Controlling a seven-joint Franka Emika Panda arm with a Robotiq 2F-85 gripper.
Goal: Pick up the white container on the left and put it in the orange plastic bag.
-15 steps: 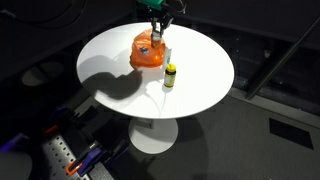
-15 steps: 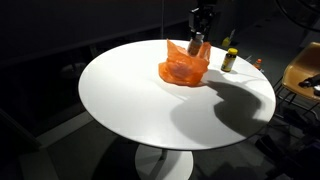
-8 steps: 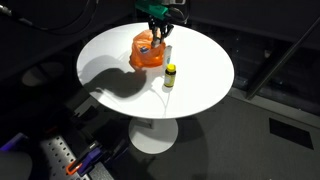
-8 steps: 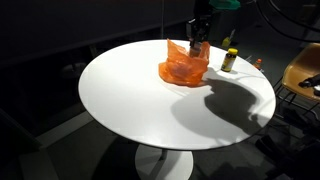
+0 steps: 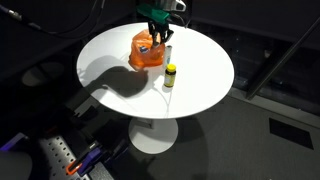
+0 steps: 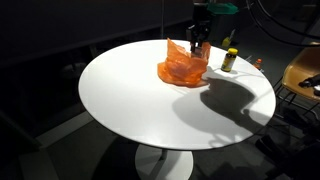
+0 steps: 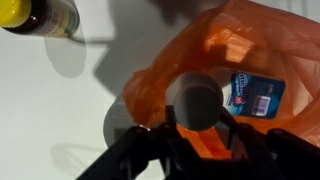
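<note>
**A:** Where does the white container (image 7: 195, 98) sit against the gripper (image 7: 202, 114)?

**B:** Directly under it. In the wrist view its round pale end faces the camera, right between the two dark fingers (image 7: 172, 125), which stand just beside its edges on either side.

**A:** So is it clamped?

**B:** I cannot tell. The jaws are set narrow, about as wide as the container, but whether the pads press on it does not show.

**A:** And the bag?

**B:** The orange bag (image 7: 270, 50) spreads around and beneath the container, so it is within the bag's open mouth. In both exterior views the gripper (image 5: 158, 36) (image 6: 200, 45) hangs upright over the crumpled bag (image 5: 143, 55) (image 6: 180, 70).

**A:** How does the container look?

**B:** Its end is a smooth, greyish-white circle. The blue and white label (image 7: 255, 95) towards the right is on a separate package in the bag.

**A:** Anything else nearby?

**B:** A small dark bottle (image 5: 170, 75) with a yellow cap stands near the bag on the round white table (image 6: 130, 100), apart from it.
</note>
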